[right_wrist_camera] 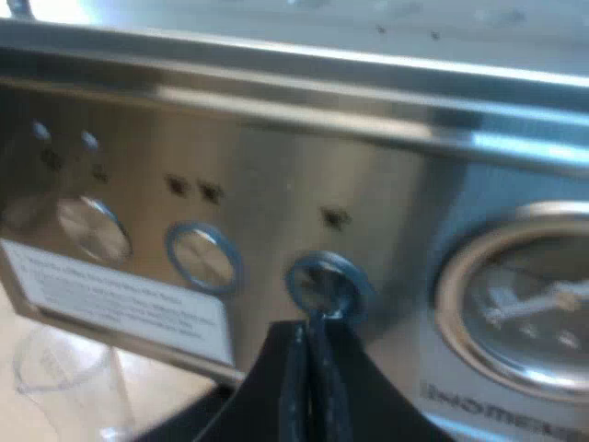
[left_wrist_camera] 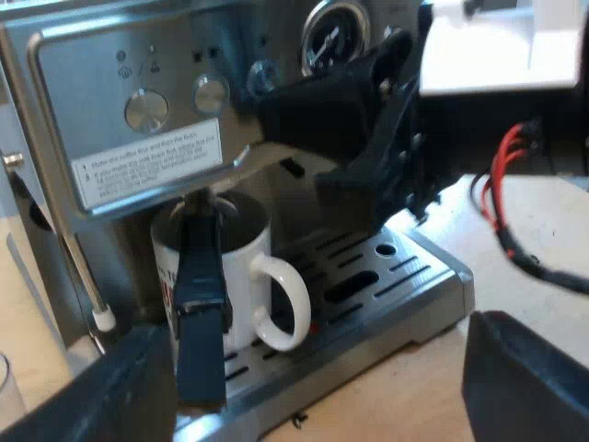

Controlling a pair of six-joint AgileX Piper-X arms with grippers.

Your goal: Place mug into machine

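Note:
The white mug (left_wrist_camera: 235, 276) stands upright on the espresso machine's (left_wrist_camera: 138, 64) drip tray (left_wrist_camera: 396, 276), under the brew head. The locked holder's dark handle (left_wrist_camera: 200, 313) juts out in front of the mug. My left gripper (left_wrist_camera: 313, 405) is open and holds nothing; its fingers (left_wrist_camera: 529, 382) stand wide apart a short way back from the tray's edge. My right gripper (right_wrist_camera: 311, 324) is shut with nothing in it, and its tips are against a round button (right_wrist_camera: 322, 281) on the machine's steel panel. From the left wrist view, the right gripper (left_wrist_camera: 265, 99) reaches over the mug to that panel.
A steam wand (left_wrist_camera: 83, 267) with a white tip hangs beside the mug. A clear measuring glass (right_wrist_camera: 55, 368) stands on the wooden table by the machine. A pressure gauge (right_wrist_camera: 515, 304) sits beside the button. Red cables (left_wrist_camera: 502, 184) hang from my right arm.

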